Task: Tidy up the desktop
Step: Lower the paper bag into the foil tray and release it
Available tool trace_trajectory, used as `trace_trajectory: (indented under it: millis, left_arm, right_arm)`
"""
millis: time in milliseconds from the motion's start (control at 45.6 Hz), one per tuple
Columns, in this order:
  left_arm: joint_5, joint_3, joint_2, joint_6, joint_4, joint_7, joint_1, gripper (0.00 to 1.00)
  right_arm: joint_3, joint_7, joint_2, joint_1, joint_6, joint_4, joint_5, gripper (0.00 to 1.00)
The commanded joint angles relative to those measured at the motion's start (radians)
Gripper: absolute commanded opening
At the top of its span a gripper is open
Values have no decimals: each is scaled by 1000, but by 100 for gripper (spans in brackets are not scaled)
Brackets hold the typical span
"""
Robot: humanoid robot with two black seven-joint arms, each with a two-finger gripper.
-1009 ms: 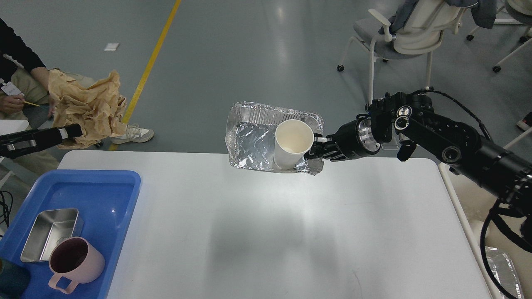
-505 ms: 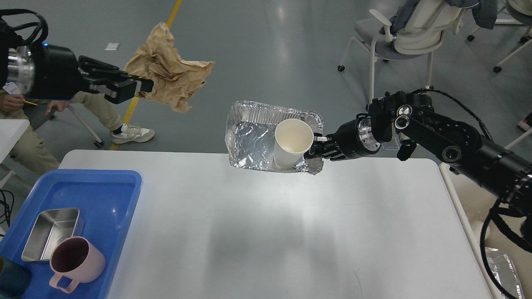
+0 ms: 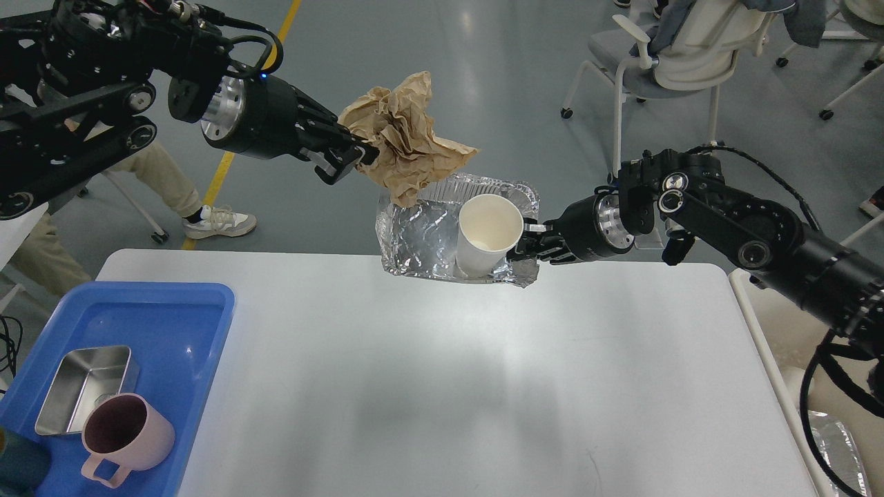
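In the head view the desktop (image 3: 442,373) fills the lower middle of the picture, white and wide, with rounded far corners. Everything else is placed from it.

Above its far edge, near the middle, the right gripper (image 3: 526,243) is closed on the right rim of a foil tray (image 3: 421,238), which it holds in the air, tipped a little toward the camera. A white paper cup (image 3: 487,235) stands upright in the tray's right half, just beside the gripper.

Beyond the far edge and higher up, the left gripper (image 3: 356,153) is pinched on a crumpled wad of brown paper (image 3: 404,145). The wad hangs over the tray's far left corner and hides part of its rim; whether the two touch cannot be told.

On the desktop's left end sits a blue tray (image 3: 200,310), overhanging the left edge. In it lie a steel box (image 3: 83,386) and, nearer the camera, a pink mug (image 3: 128,435) touching the box.

Beyond the desktop's far right corner stands a chair (image 3: 663,62) on the grey floor.
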Motion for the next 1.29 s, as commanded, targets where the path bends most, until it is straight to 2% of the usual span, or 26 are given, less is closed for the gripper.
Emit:
trace_trajectory:
  millis: [0,285,439,505,570,680,1053,1272]
  left_arm:
    - [20,10,-60,-5,40,2,3,6]
    - [24,32,-161,-5,110,5,12,8]
    - [23,32,-181,-5,122,7,15,15]
    - [20,30,-201,-5,136,11,15,30]
    - [9,30,-221,-5,152,40,15,48]
    - [4,12,-224,-2,156,70,17,87]
    - [-68,9,-221,4,156,68,11,93]
    - [-126,-59,-217,9,155,74,20,95]
  right_arm:
    - [2,0,0,3,0,0,0,0]
    - [2,0,-3,9,0,11,2,0]
    - [3,0,-6,9,0,14,2,0]
    - [3,0,-8,9,0,14,2,0]
    - [3,0,-8,9,0,14,2,0]
    - [5,0,-9,9,0,14,2,0]
    - [3,0,-14,7,-1,9,2,0]
    - [5,0,-34,0,-4,11,2,0]
